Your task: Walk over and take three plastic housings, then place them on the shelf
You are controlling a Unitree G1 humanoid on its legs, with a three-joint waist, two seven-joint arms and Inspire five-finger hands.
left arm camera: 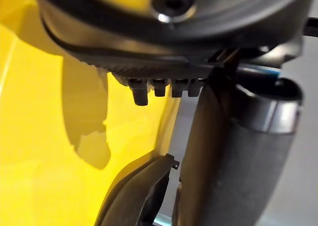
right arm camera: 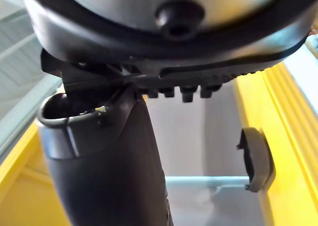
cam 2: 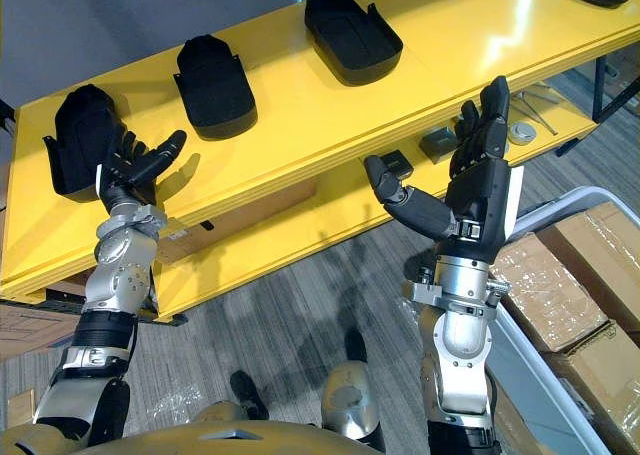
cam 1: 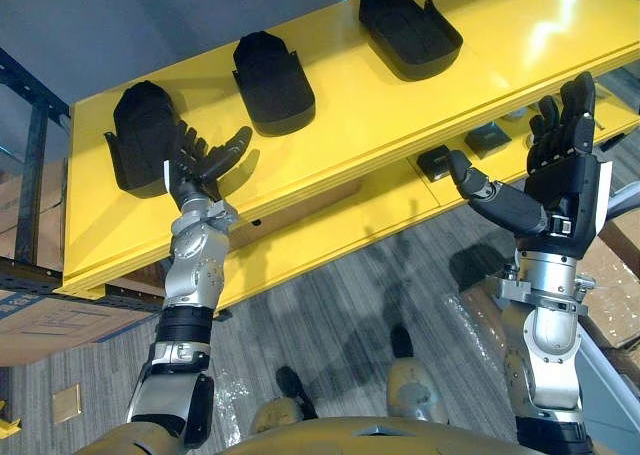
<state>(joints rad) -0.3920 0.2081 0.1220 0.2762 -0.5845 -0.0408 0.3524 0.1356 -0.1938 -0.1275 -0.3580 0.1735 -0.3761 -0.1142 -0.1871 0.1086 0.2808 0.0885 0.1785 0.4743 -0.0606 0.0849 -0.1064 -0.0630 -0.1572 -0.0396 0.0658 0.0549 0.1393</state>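
Four housings lie on shelf; boxes nearby.

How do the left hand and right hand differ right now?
Place: the left hand is over the yellow shelf, right beside the leftmost housing, contact unclear; the right hand is raised off the shelf's front edge, near no housing.
Pose: the left hand's fingers fan out, slightly bent; the right hand's fingers point forward, thumb out sideways.
Shared: both are open and hold nothing.
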